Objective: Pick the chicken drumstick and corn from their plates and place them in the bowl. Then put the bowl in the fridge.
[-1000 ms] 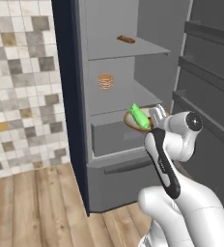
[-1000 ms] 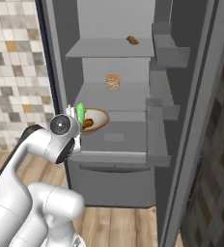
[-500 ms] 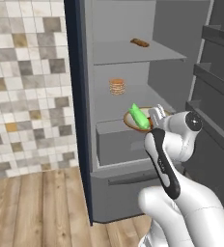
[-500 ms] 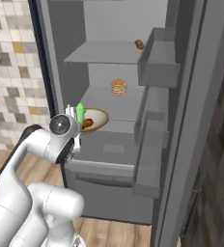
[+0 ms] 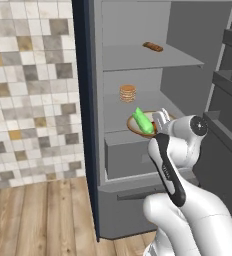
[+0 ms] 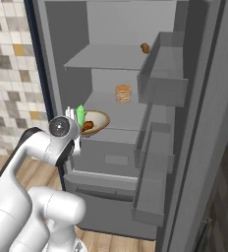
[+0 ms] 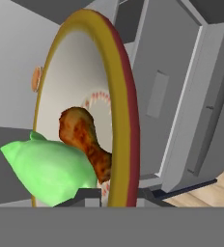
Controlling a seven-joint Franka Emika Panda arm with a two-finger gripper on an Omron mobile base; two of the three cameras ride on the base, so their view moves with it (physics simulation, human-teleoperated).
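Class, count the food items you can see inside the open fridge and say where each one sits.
2. A brown item on the top shelf and a pancake-like stack on the middle shelf; the corn and chicken drumstick are in the bowl, outside the fridge. Others may be hidden.

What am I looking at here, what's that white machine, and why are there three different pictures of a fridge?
The white machine is a robot arm on a driving base, in a simulated kitchen. Two pictures come from cameras on the base, behind the arm to its left and right; the third comes from a camera on the hand, so it looks tilted. The open fridge has grey shelves: a small brown item on the top one, a stack of what look like pancakes on the middle one. The tool grips the rim of a tan bowl in front of the fridge. In the bowl lie the green corn and the chicken drumstick.
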